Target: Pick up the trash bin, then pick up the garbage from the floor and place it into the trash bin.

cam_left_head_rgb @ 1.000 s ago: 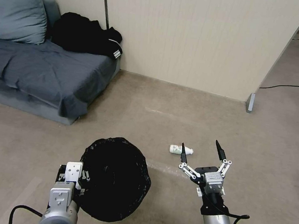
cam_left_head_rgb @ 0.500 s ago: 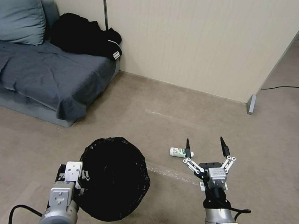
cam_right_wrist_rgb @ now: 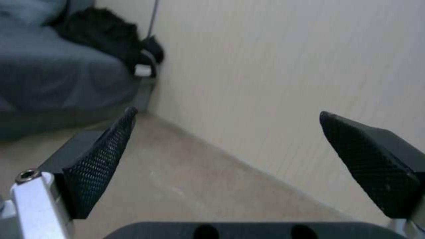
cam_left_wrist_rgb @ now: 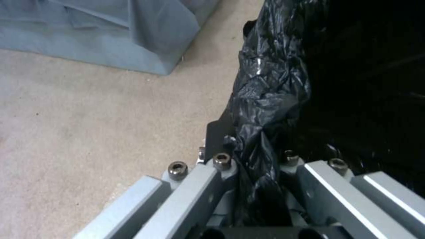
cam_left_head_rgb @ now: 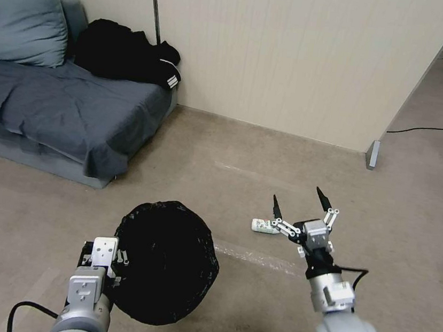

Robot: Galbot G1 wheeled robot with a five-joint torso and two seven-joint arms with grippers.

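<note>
Holding the trash bin (cam_left_head_rgb: 166,264) by its bag-lined rim, the left gripper (cam_left_wrist_rgb: 259,172) has its fingers clamped on it. Just right of the bin and slightly farther, the right gripper (cam_left_head_rgb: 300,203) hangs fingers wide beside the bottle (cam_left_head_rgb: 264,225) on the floor. Bottle looks round, so I'd guess an off-centre pinch rolls it away.

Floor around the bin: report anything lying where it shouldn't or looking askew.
One item: a small white plastic bottle with a green label lies on its side on the beige floor, right of the black-lined round trash bin held at its rim by the left gripper. The open right gripper hangs by the bottle. Nothing looks spilled.
</note>
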